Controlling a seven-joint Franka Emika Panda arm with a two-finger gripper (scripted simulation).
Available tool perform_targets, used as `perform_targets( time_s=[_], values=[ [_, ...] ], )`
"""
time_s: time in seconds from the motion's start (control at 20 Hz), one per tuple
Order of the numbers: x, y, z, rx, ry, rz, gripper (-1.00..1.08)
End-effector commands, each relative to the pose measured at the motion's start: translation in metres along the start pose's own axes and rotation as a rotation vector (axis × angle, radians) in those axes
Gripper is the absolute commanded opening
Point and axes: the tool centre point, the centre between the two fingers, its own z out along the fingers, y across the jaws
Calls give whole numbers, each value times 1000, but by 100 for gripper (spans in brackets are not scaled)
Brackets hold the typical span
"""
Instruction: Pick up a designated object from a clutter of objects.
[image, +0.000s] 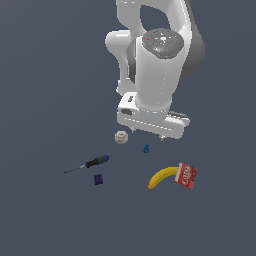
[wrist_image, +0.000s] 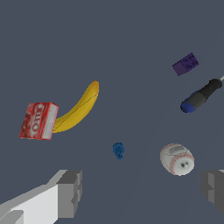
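Grey finger pads (wrist_image: 70, 192) fill the nearest part of the wrist view, one on each side of the frame, and between them the gripper (wrist_image: 141, 190) is seen with its jaws spread wide and nothing held. Beyond them, on the dark surface (image: 45, 100), the small blue piece (wrist_image: 118, 150) and the whitish round piece (wrist_image: 176, 159) lie closest to the jaws. The banana (wrist_image: 78, 109) is found further off, its one end touching or tucked against the red box (wrist_image: 38, 120); whether it passes under the box cannot be told. The screwdriver (wrist_image: 200, 96) and the purple block (wrist_image: 185, 64) lie well apart from it.

The step in hand is judged to be the approach, no descent on the fruit having begun. A good grasp would be made across the banana's narrow width, near its free middle or the end away from the box, so that the box is not struck or pinched along with it. The wrist would need to be turned until the jaws close square to the curve.

In the exterior view the arm (image: 157, 55) is seen held high, the hand pointing straight down above the blue piece and round piece, with the banana (image: 163, 177) lying nearer the camera, beside the box (image: 186, 175).
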Motion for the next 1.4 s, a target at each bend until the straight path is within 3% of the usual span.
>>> perform_targets(
  time_s=[0.0, 1.35],
  values=[
    [5, -8, 9, 4, 1, 62, 100],
    [38, -91, 118, 19, 36, 713, 100]
  ],
)
